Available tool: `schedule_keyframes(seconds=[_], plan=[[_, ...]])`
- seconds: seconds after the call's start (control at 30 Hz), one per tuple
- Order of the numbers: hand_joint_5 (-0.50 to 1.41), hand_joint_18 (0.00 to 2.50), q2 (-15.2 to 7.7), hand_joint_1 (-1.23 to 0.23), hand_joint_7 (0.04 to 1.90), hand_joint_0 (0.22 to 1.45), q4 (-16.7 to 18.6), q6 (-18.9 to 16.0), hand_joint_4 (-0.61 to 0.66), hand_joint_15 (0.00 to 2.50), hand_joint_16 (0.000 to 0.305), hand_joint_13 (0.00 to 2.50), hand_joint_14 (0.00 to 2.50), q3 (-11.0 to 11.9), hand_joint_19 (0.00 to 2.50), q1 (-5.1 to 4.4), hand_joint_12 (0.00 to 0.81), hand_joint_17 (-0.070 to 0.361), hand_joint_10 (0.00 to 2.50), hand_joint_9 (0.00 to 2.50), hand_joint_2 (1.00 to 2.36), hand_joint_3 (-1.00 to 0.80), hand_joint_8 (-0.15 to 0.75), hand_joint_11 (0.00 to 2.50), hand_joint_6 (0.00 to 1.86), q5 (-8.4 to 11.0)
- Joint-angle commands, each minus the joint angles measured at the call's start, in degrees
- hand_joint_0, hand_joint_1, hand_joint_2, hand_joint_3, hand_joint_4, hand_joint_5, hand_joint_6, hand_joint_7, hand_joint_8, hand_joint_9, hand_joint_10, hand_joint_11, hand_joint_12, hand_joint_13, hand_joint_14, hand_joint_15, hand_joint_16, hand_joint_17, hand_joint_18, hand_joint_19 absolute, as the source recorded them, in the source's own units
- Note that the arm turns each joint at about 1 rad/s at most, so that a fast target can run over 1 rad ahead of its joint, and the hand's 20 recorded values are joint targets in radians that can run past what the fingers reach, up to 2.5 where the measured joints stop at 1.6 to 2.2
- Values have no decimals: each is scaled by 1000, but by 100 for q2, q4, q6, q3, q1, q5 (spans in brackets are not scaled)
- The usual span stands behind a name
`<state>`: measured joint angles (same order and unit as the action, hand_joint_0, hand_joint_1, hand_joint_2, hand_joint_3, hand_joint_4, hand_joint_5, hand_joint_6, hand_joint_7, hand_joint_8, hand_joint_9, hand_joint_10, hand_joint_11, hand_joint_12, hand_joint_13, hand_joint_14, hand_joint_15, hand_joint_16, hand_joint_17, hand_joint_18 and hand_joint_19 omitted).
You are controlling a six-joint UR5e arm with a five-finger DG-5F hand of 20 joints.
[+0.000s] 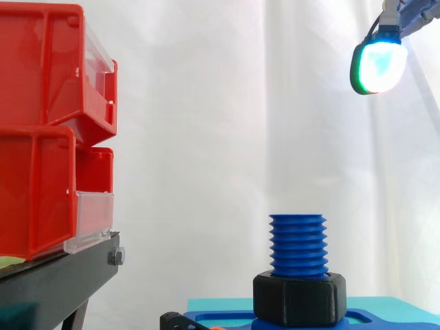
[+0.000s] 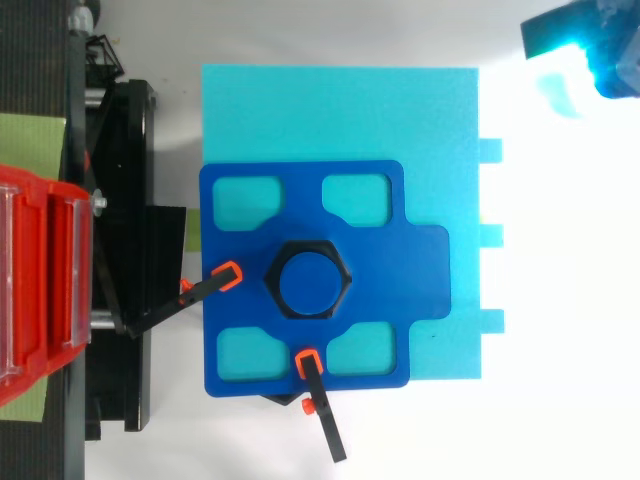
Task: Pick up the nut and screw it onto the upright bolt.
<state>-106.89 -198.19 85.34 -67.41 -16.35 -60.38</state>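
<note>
**A:** Where is the robot hand [image 1: 378, 65]?

**B:** High on the right, well apart from the work. It is mostly spread.

**A:** And the nut [image 1: 299, 297]?

**B:** It sits round the foot of the upright bolt [image 1: 297, 244], probably wound fully down. Two clamps [image 2: 315, 385] pin the blue plate [image 2: 230, 330] to the cyan pad [image 2: 440, 110], I'd judge so twisting cannot shift the bolt.

**A:** The containers?

**B:** The red bins [image 1: 41, 137] are stacked on the black stand [image 1: 62, 275]. Their contents are hidden.
</note>
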Motion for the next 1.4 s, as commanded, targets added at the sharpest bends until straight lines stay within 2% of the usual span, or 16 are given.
schedule_keyframes(seconds=[0.0, 0.3, 0.47, 0.77, 0.87, 0.93, 0.97, 1.03, 1.1, 1.2, 1.33, 1.37], plan=[[-227, 224, -7, -473, 726, 504, 0, 0, 251, 0, 58, 290, 0, 0, 0, 0, 421, 130, 0, 395, 1001, -489, 361, 0, 502, 0], [-214, 362, -7, -477, 774, 532, 0, 0, 252, 0, 52, 395, 0, 0, 0, 0, 389, 117, 0, 459, 1004, -465, 343, 0, 502, 0], [-219, 409, -7, -446, 787, 476, 0, 0, 253, 0, 55, 453, 0, -9, 0, 0, 402, 123, 0, 465, 1000, -500, 348, 0, 502, 0], [-188, 555, 1, -463, 819, 508, 0, 0, 303, 0, 49, 574, 0, 0, 31, 0, 365, 110, 0, 615, 1000, -492, 343, 0, 502, 0], [-185, 611, 1, -587, 830, 465, 0, 0, 324, 0, 52, 606, 0, 0, 17, 0, 380, 116, 0, 626, 1000, -500, 358, 0, 502, 0], [-183, 626, 1, -603, 835, 451, 0, 0, 335, 0, 53, 613, 0, 0, 12, 0, 386, 119, 0, 632, 1000, -500, 364, 0, 502, 0], [-183, 630, 1, -597, 835, 444, 0, 0, 336, 0, 53, 616, 0, 0, 15, 0, 389, 120, 0, 633, 1000, -500, 367, 0, 502, 0], [-183, 614, 1, -360, 837, 463, 0, 0, 320, 0, 53, 605, 0, 0, 36, 0, 381, 118, 0, 630, 1000, -500, 356, 0, 502, 0], [-182, 586, -7, -317, 838, 500, 0, 0, 304, 0, 50, 591, 0, 0, 65, 0, 363, 112, 0, 625, 1000, -500, 339, 0, 502, 0], [-176, 609, -7, -385, 843, 530, 0, 0, 301, 0, 47, 614, 0, 0, 77, 0, 348, 105, 0, 661, 1004, -449, 334, 0, 503, 0], [-173, 696, 1, -571, 852, 469, 0, 0, 332, 0, 50, 664, 0, 0, 57, 0, 366, 112, 0, 687, 1000, -500, 356, 0, 503, 0], [-173, 696, 1, -573, 855, 468, 0, 0, 332, 0, 50, 664, 0, 0, 57, 0, 366, 112, 0, 688, 1000, -500, 355, 0, 502, 0]])
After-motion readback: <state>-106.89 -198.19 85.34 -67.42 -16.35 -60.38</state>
